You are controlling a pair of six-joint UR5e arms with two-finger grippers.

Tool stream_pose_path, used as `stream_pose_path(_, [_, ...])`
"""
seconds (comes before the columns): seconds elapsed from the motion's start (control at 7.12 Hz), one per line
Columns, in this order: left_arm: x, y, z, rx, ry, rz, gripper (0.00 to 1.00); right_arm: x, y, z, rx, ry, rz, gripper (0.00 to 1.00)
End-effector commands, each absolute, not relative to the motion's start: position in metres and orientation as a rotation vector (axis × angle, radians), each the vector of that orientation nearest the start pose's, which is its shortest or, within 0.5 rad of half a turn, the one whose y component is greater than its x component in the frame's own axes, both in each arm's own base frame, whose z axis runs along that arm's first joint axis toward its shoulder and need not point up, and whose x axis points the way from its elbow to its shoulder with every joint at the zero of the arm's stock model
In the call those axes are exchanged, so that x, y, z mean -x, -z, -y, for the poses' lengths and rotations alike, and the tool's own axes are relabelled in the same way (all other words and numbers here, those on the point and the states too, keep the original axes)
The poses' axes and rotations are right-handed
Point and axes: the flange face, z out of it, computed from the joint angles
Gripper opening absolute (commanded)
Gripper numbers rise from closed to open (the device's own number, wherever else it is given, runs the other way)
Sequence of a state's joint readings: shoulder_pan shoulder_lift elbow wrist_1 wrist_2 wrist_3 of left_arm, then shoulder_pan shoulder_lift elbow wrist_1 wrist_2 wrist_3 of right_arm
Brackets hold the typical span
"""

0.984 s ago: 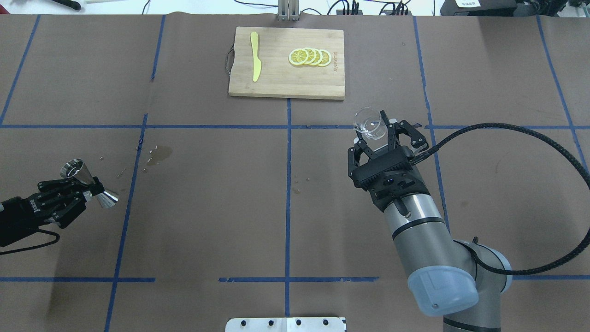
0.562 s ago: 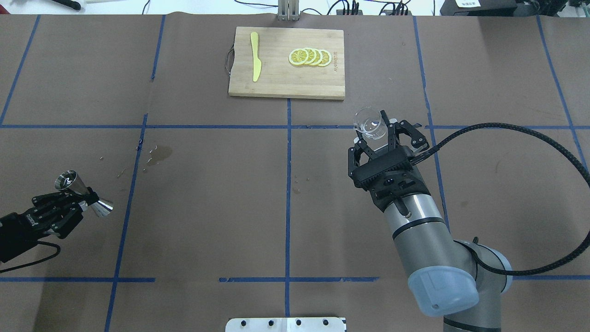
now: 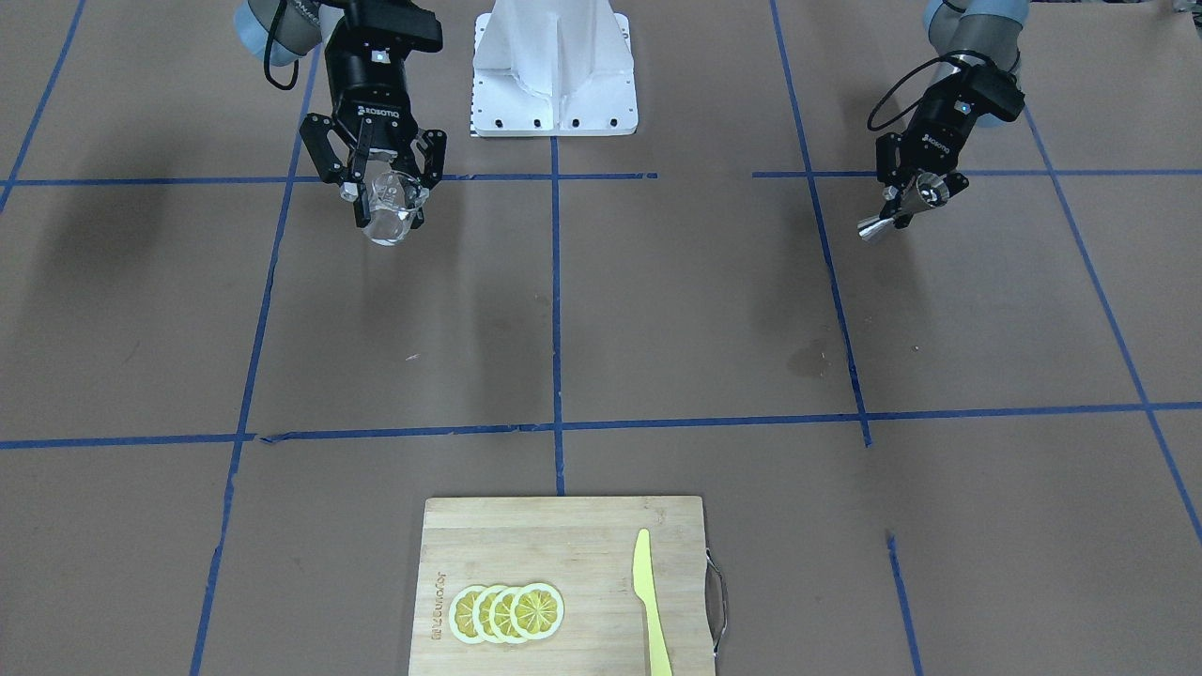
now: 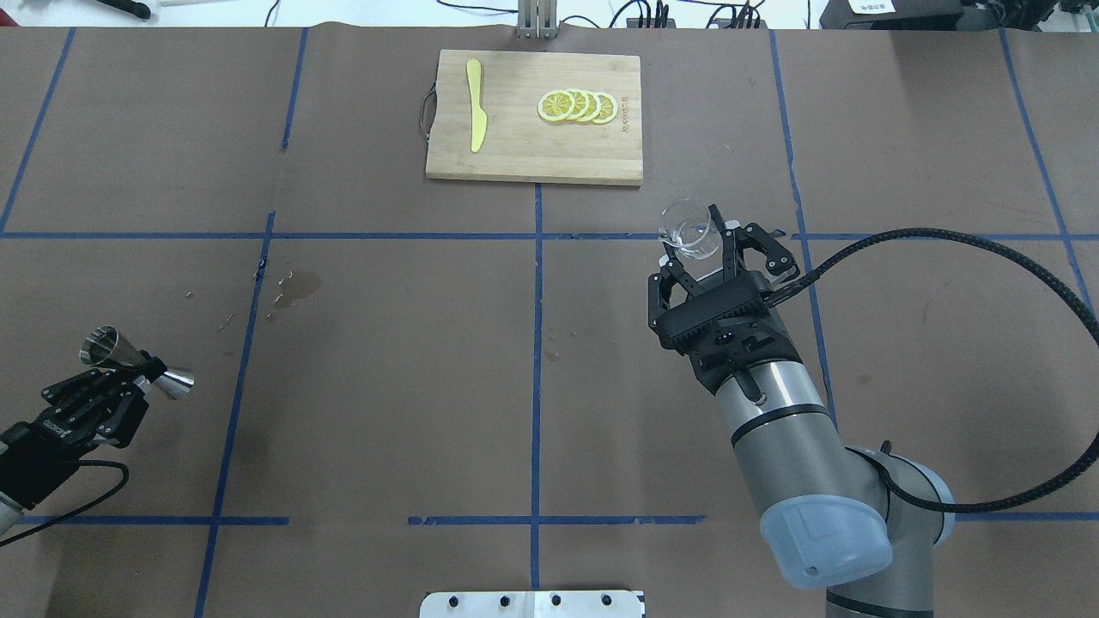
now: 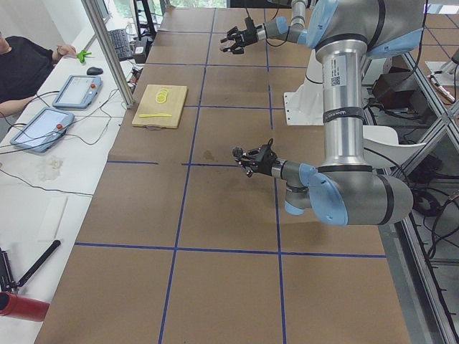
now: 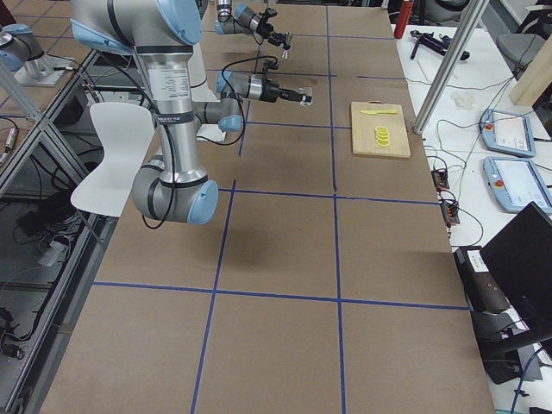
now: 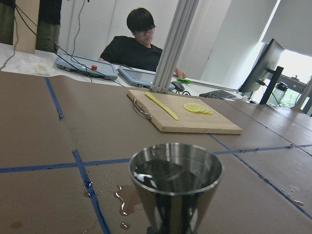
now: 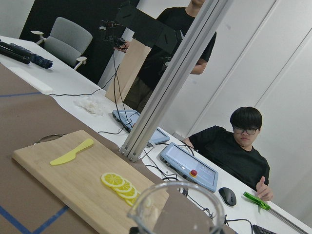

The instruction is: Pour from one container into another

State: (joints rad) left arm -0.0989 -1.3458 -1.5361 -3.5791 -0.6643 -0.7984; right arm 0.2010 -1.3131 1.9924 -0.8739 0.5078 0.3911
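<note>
The clear handled cup (image 4: 689,230) hangs tilted above the table right of centre, with my right gripper (image 4: 697,246) shut on it; it also shows as the cup (image 3: 390,208) in my right gripper (image 3: 385,188), and its rim (image 8: 178,209) fills the bottom of the right wrist view. The steel hourglass jigger (image 4: 137,365) sits far off at the left edge, leaning, with my left gripper (image 4: 144,378) shut on its waist. From the front, the jigger (image 3: 903,210) hangs from my left gripper (image 3: 907,195). Its upper cone (image 7: 175,180) stands close in the left wrist view.
A bamboo cutting board (image 4: 532,159) lies at the far middle with a yellow knife (image 4: 475,116) and lemon slices (image 4: 577,106). A wet stain (image 4: 296,287) and droplets mark the paper at left. The base plate (image 4: 532,603) sits at the near edge. One operator sits and another stands beyond the far side.
My left gripper has drawn the jigger left and back towards the near table edge. The right arm and the cup have not moved.
</note>
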Motion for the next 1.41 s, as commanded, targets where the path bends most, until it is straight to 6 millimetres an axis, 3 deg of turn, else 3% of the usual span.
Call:
stream_pose_path(0.0, [-0.326,-0.574,0.245,-1.266,0.325,-1.101,0.0,0.427,-0.238,0.311,-1.428,0.064,0.381,0.0])
stream_pose_path(1.26, [-0.34,-0.572,0.246,-1.333,0.211,-1.018,0.0,0.427,-0.24,0.312,-1.427,0.067,0.375,0.0])
